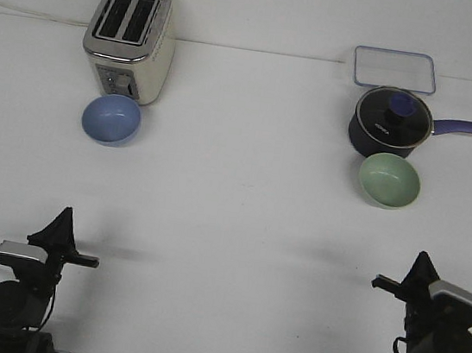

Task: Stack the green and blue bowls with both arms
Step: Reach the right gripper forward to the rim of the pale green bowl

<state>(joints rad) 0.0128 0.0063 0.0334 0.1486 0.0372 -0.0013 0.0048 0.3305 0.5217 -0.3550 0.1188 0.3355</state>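
Nothing is stacked yet: the blue bowl [111,119] sits by the toaster [130,39], the green bowl [389,180] by the saucepan [391,121], well apart, and both the left gripper [62,225] and the right gripper [419,270] hold nothing, both closed.

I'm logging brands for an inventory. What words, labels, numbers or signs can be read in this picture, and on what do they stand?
Saucepan: a short white word printed on its glass lid, too small and blurred to read.
Toaster: dark controls on the front panel, no markings legible.
Blue bowl, green bowl, clear lidded container: no text visible.
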